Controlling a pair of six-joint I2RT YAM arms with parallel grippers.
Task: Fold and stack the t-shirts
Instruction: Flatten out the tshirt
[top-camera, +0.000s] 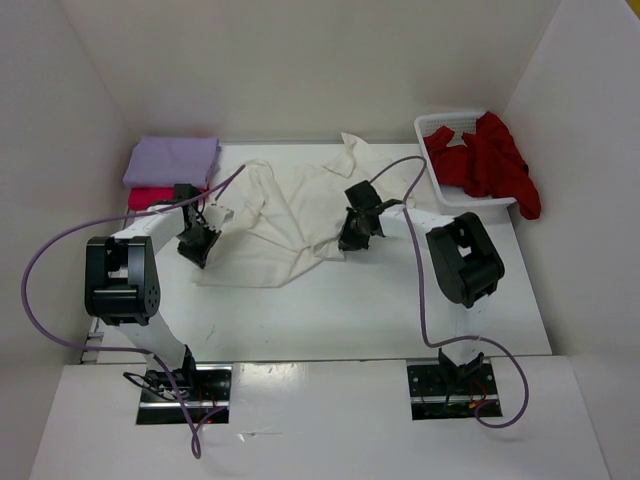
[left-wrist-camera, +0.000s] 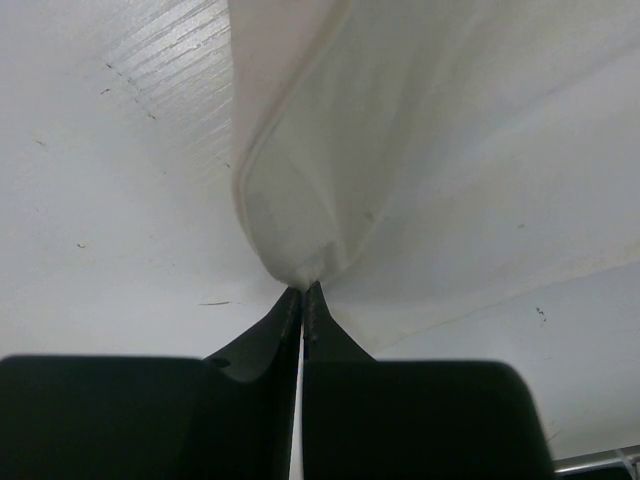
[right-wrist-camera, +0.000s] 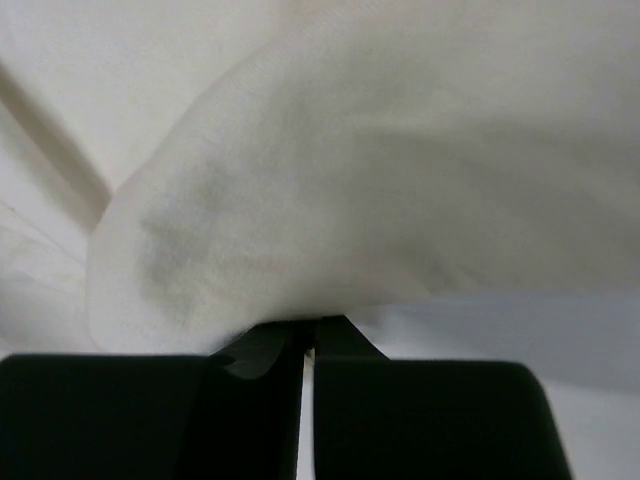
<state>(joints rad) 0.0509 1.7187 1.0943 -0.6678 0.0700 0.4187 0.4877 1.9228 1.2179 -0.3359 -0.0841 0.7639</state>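
Left gripper (left-wrist-camera: 303, 292): clamped on left edge of cream shirt (top-camera: 285, 215). Right gripper (right-wrist-camera: 308, 328): clamped on its right side. Lavender shirt (top-camera: 172, 158) over pink shirt (top-camera: 148, 197), left of it; red shirt (top-camera: 492, 160) in basket (top-camera: 440, 124), right.

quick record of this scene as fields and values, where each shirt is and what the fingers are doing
cream shirt: spread out and crumpled at centre, unfolded
left fingers: shut on an edge of the cream shirt
right fingers: shut on a fold of the cream shirt
purple shirt: folded, far left, lying on the pink shirt
red shirt: bunched in the white basket, spilling over its right rim
stack so far: purple on pink
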